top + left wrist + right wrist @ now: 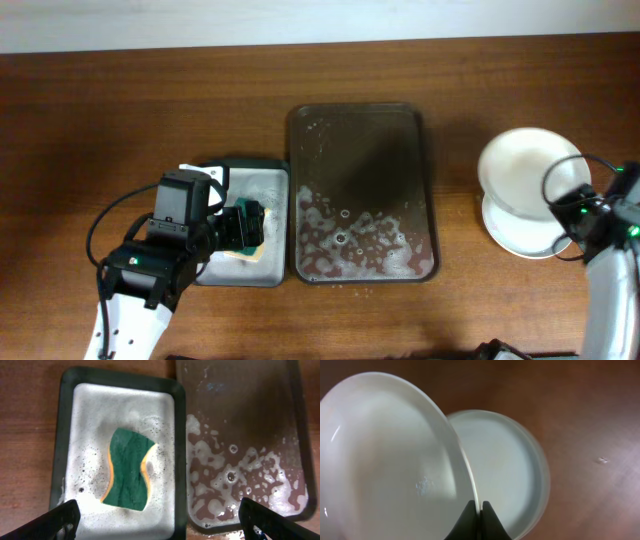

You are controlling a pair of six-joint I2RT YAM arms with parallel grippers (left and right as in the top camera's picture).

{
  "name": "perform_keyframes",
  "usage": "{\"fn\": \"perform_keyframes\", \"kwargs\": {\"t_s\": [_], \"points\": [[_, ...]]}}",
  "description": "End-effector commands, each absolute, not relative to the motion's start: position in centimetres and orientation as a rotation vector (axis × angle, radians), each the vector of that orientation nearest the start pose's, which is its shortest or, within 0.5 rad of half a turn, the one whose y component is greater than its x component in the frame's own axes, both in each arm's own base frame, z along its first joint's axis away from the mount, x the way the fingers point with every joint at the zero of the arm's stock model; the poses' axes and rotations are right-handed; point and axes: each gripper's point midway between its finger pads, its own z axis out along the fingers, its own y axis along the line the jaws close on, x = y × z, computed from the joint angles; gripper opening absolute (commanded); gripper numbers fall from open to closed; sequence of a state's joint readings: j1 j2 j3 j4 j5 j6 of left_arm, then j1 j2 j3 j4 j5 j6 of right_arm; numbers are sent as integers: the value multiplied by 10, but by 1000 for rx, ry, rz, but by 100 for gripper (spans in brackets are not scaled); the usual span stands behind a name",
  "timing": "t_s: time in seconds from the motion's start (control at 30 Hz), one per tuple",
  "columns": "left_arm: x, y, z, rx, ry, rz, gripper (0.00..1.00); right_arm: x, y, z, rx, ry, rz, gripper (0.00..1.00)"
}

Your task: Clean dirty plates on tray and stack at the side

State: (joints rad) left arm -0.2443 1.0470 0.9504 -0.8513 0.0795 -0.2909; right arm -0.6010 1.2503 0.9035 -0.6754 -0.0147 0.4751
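My right gripper (478, 512) is shut on the rim of a white plate (390, 460), holding it tilted just above the stack of white plates (512, 470) on the table at the right. In the overhead view the held plate (528, 170) overlaps the stack (520, 232). The dark brown tray (362, 195) sits mid-table, wet with soap foam, no plates on it. My left gripper (160, 520) is open above the small grey sponge tray (85, 425), where a green and yellow sponge (129, 467) lies in foam.
The sponge tray (245, 275) sits directly left of the brown tray, nearly touching it. The brown tray's foamy corner also shows in the left wrist view (240, 475). Bare wooden table lies around both trays and the plate stack.
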Motion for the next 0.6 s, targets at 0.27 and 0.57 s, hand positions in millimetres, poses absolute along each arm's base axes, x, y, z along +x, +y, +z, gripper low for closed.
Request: {"fn": "perform_keyframes", "kwargs": {"t_s": [0.27,0.57], "points": [[271,-83,187,-18,2522,-329,99,302,-85,208,703,2329,459,81],[271,-83,187,-18,2522,-330,99,187,81,368,-267,1870,502,99]]}}
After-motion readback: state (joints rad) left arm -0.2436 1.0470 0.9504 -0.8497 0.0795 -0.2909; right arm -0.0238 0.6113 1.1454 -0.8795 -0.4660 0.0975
